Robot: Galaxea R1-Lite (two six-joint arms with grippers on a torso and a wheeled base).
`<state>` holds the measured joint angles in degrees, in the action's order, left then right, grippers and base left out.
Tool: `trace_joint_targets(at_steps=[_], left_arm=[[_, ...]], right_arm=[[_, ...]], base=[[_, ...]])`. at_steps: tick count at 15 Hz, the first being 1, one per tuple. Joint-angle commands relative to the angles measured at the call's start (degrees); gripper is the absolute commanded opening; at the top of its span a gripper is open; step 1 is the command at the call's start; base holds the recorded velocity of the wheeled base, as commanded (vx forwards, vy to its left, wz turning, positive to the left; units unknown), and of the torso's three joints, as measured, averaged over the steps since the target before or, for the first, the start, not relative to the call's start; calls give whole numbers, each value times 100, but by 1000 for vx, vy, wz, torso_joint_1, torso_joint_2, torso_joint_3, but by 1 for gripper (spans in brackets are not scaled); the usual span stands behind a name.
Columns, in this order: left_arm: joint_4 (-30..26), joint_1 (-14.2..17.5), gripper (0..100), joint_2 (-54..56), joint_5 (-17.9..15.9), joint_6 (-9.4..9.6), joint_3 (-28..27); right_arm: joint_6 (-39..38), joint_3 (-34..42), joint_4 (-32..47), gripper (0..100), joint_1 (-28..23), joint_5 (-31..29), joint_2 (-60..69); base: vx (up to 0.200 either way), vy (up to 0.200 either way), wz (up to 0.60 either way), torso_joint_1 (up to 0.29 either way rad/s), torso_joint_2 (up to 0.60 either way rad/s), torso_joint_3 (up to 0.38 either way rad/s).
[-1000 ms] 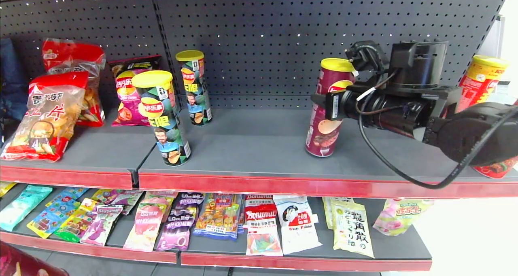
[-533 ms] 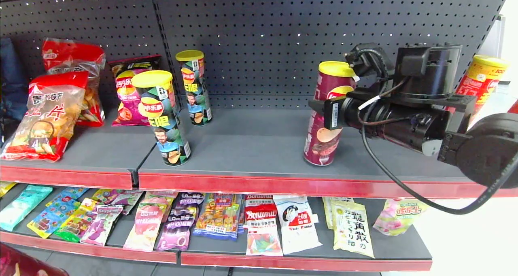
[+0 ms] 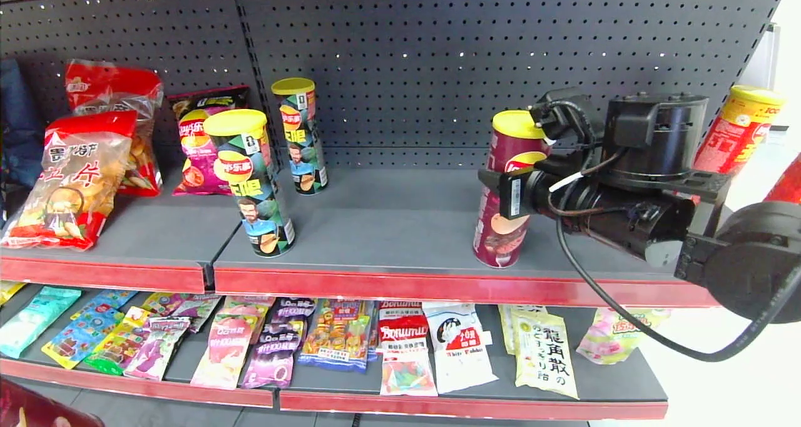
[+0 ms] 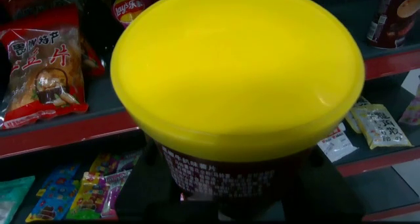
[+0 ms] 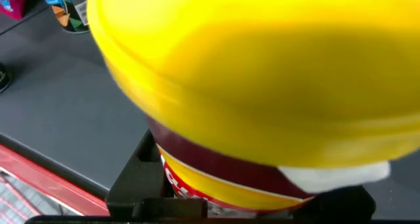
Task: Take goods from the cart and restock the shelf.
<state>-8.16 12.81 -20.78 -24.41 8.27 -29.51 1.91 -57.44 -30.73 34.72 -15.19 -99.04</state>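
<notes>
at the left of the head view, on the upper shelf (image 3: 388, 220), two red snack bags (image 3: 72, 176) lean by a purple chip bag (image 3: 200, 145). right of them stand two patterned cans (image 3: 250, 183), one near the front edge, one by the back panel. right of centre, the right gripper (image 3: 504, 192) comes in from the frame's right and its fingers clasp the maroon can (image 3: 500, 233) round the middle. the can is nearly upright, its base at the shelf's red front lip; whether it rests there i cannot tell. at the far right stands an orange can (image 3: 741, 129). flat candy packets (image 3: 400, 345) line the lower shelf.

in the left wrist view, the left gripper (image 4: 226, 198) holds a dark-bodied can (image 4: 236, 66) with a yellow lid, dark fingers (image 4: 154, 184) tight on its sides, out before the shelves.
</notes>
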Motion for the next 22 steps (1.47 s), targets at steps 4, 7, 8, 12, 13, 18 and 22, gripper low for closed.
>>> trace_joint_targets(at_steps=[4, 7, 8, 12, 13, 18, 22], left_arm=[[-2, 2, 0, 22, 6, 0, -2], [-11, 2, 0, 101, -3, 0, 42], [-11, 2, 0, 110, -3, 0, 69], [-11, 2, 0, 110, -3, 0, 60], [-11, 2, 0, 110, -3, 0, 69], [-11, 2, 0, 110, -3, 0, 77], [-11, 2, 0, 127, -3, 0, 121]], right_arm=[[20, 23, -64, 0, 263, -160, 7], [20, 31, -64, 0, 378, -283, 86], [20, 49, -64, 0, 378, -309, 95], [90, 66, -64, 0, 378, -371, 86], [99, 66, -64, 0, 378, -371, 77], [107, 172, -56, 0, 378, -371, 60], [99, 242, -64, 100, 387, -362, 60]], base=[[0, 0, 0, 0, 0, 0], [0, 0, 0, 0, 0, 0], [0, 0, 0, 0, 0, 0], [0, 0, 0, 0, 0, 0], [0, 0, 0, 0, 0, 0], [0, 0, 0, 0, 0, 0], [0, 0, 0, 0, 0, 0]])
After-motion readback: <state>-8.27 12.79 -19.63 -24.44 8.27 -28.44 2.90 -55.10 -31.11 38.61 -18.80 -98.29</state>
